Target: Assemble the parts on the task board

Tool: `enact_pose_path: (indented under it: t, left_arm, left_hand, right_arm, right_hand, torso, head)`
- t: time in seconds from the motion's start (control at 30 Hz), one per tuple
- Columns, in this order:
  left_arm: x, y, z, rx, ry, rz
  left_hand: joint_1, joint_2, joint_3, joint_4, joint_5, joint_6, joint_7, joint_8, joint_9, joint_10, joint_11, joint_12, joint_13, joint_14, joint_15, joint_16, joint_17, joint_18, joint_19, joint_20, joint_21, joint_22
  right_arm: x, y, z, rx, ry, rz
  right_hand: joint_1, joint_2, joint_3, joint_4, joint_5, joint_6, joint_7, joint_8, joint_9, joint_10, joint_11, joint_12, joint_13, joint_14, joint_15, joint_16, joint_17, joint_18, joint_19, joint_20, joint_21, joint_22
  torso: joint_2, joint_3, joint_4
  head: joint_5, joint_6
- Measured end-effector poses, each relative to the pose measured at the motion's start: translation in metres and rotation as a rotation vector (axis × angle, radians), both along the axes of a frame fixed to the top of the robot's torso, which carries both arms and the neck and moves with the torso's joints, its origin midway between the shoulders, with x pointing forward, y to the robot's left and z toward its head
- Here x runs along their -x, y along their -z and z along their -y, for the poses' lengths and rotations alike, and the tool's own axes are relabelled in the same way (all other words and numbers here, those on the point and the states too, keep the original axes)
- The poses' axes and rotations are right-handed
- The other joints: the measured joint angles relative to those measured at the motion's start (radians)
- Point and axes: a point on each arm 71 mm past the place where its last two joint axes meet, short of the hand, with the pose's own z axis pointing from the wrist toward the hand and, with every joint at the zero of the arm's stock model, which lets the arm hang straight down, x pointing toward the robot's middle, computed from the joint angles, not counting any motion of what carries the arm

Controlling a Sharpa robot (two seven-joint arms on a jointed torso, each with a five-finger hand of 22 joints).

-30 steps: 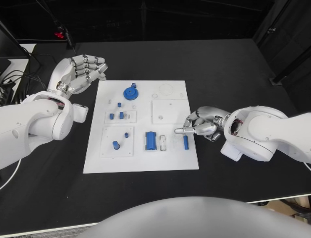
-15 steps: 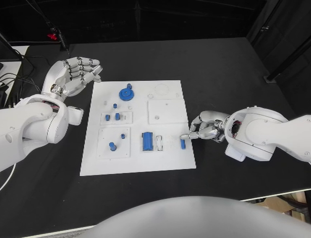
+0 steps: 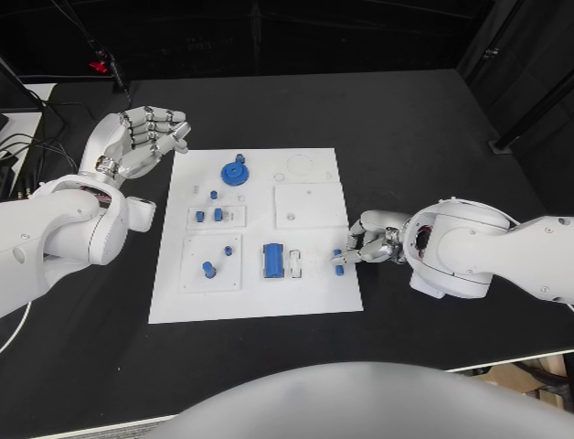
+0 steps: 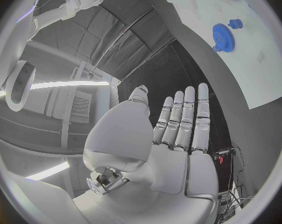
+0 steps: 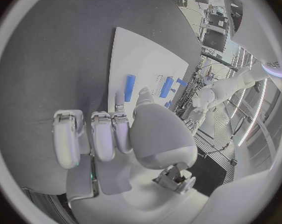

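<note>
The right hand [image 3: 373,240] has moved closer to the small blue bar [image 3: 338,259] at the right edge of the task board [image 3: 313,302], fingers curled, grip uncertain; the left hand [image 3: 140,139] stays wide open, so a grasp seems next.

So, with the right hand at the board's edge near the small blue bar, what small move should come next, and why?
Probably the right hand should close its fingertips on the small blue bar-shaped part. That part lies flat near the right edge of the white task board, the fingertips sit right beside it, and no firm grip on it is visible yet. The left hand hovers open off the board.
</note>
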Motion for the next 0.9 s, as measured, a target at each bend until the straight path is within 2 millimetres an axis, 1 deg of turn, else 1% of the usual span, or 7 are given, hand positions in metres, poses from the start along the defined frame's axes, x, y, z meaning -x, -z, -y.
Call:
enact_pose_path:
  t: [0.17,0.3,0.6,0.73,0.77,0.83,0.9]
  left_arm:
    - [0.0,0.0,0.0,0.0,0.0,-0.001]
    - [0.0,0.0,0.0,0.0,0.0,-0.001]
    - [0.0,0.0,0.0,0.001,0.001,-0.001]
    - [0.001,0.0,0.0,0.001,0.002,-0.001]
    - [0.001,0.0,0.001,0.001,0.003,-0.001]
    - [0.001,0.0,0.001,0.002,0.004,-0.002]
    - [0.001,0.0,0.001,0.002,0.004,-0.002]
  left_hand:
    - [0.0,0.0,0.0,0.0,0.0,0.0,0.0,0.0,0.0,0.0,0.0,0.0,0.0,0.0,0.0,0.0,0.0,0.0,0.0,0.0,0.0,0.0]
    - [0.0,0.0,0.0,0.0,0.0,0.0,0.0,0.0,0.0,0.0,0.0,0.0,0.0,0.0,0.0,0.0,0.0,0.0,0.0,0.0,0.0,0.0]
    - [0.0,0.0,0.0,0.0,0.0,0.0,0.0,0.0,0.0,0.0,0.0,0.0,0.0,0.0,0.0,0.0,0.0,0.0,0.0,0.0,0.0,0.0]
    - [0.0,0.0,0.0,0.0,0.0,0.0,0.0,0.0,0.0,0.0,0.0,0.0,0.0,0.0,0.0,0.0,0.0,0.0,0.0,0.0,0.0,0.0]
    - [0.0,0.0,0.0,0.0,0.0,0.0,0.0,0.0,0.0,0.0,0.0,0.0,0.0,0.0,0.0,0.0,0.0,0.0,0.0,0.0,0.0,0.0]
    - [0.0,0.0,0.0,0.0,0.0,0.0,0.0,0.0,0.0,0.0,0.0,0.0,0.0,0.0,0.0,0.0,0.0,0.0,0.0,0.0,0.0,0.0]
    - [0.0,0.0,0.0,0.0,0.0,0.0,0.0,0.0,0.0,0.0,0.0,0.0,0.0,0.0,0.0,0.0,0.0,0.0,0.0,0.0,0.0,0.0]
  right_arm:
    - [-0.002,0.001,-0.002,0.013,-0.008,0.006]
    - [-0.003,0.002,-0.004,0.026,-0.013,0.004]
    - [-0.007,0.005,-0.011,0.046,-0.04,-0.01]
    - [-0.007,0.006,-0.014,0.053,-0.059,-0.017]
    - [-0.007,0.006,-0.015,0.054,-0.063,-0.018]
    - [-0.008,0.006,-0.017,0.059,-0.072,-0.019]
    - [-0.009,0.006,-0.018,0.063,-0.079,-0.02]
  right_hand:
    - [0.0,0.0,0.0,0.0,0.004,0.004,-0.004,0.0,-0.002,0.0,0.0,0.0,0.0,0.0,0.0,0.0,0.0,0.0,0.0,0.0,0.0,0.0]
    - [0.0,0.0,0.0,0.0,0.004,0.007,0.0,-0.004,-0.003,0.0,0.0,0.0,0.0,0.0,0.0,0.0,0.0,0.0,0.0,0.0,0.0,0.0]
    - [0.0,0.0,0.0,0.0,0.007,0.007,0.0,-0.009,-0.005,0.0,0.0,0.0,0.0,0.0,0.0,0.0,0.0,0.0,0.0,0.0,0.0,0.0]
    - [0.001,0.01,0.0,0.0,0.017,0.011,0.0,-0.014,-0.008,0.0,0.0,0.0,0.0,0.0,0.0,0.0,0.0,0.0,0.0,0.0,0.0,0.0]
    - [0.0,0.017,0.0,0.0,0.017,0.012,0.0,-0.015,-0.009,0.0,0.0,0.0,0.0,0.0,0.0,0.0,0.0,0.0,0.0,0.0,0.0,0.0]
    - [0.0,0.019,0.0,0.0,0.028,0.015,0.0,-0.019,-0.009,0.0,0.0,0.0,0.001,0.0,0.0,0.0,0.0,0.0,0.003,0.003,0.0,0.0]
    - [0.004,0.023,0.0,0.0,0.029,0.017,0.002,-0.019,-0.008,0.0,0.0,0.0,0.001,0.0,0.0,0.0,0.0,0.0,0.003,0.003,0.0,0.0]
  torso:
    - [0.0,0.0001,0.0012]
    - [0.0,0.0001,0.0012]
    - [0.001,0.0,0.0003]
    - [0.001,0.0,0.0002]
    - [0.001,0.0,0.0002]
    - [0.001,0.0001,0.0002]
    - [0.001,0.0004,0.0002]
  head:
    - [0.0,0.0]
    - [0.002,0.0]
    - [0.002,0.0]
    - [0.005,0.0]
    - [0.005,0.0]
    - [0.005,0.0]
    - [0.006,0.0]
